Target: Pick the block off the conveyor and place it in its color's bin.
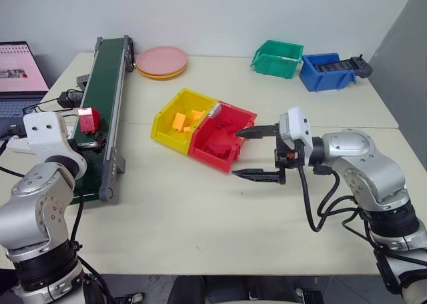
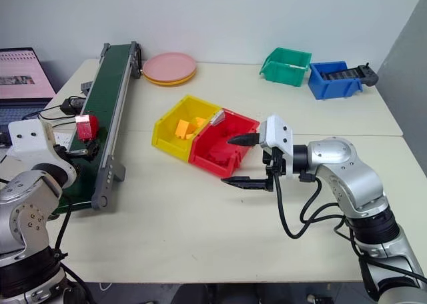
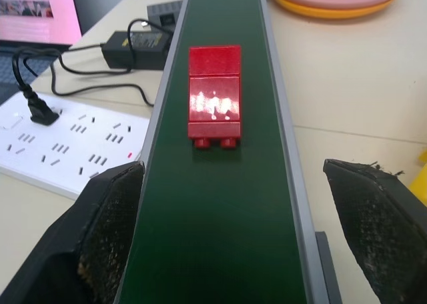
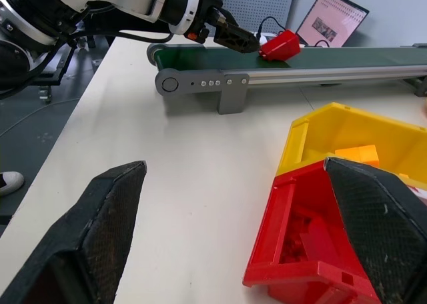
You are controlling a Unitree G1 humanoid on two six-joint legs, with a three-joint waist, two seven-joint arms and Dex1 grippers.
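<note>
Here, from the head camera, you see the left gripper (image 1: 93, 139) low over the conveyor (image 1: 107, 84), the red block (image 1: 88, 119) sitting on the belt just beyond it; the right gripper (image 1: 257, 153) hangs spread wide and empty beside the red bin (image 1: 223, 144). In the left wrist view your fingers (image 3: 107, 237) straddle the belt, fully apart, touching nothing. In the right wrist view, the pads (image 4: 100, 231) frame the red bin's corner.

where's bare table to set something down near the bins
Bare tabletop lies in front of the yellow bin and red bin, and between them and the conveyor. It is crowded left of the conveyor, around the power strip and cables.
</note>
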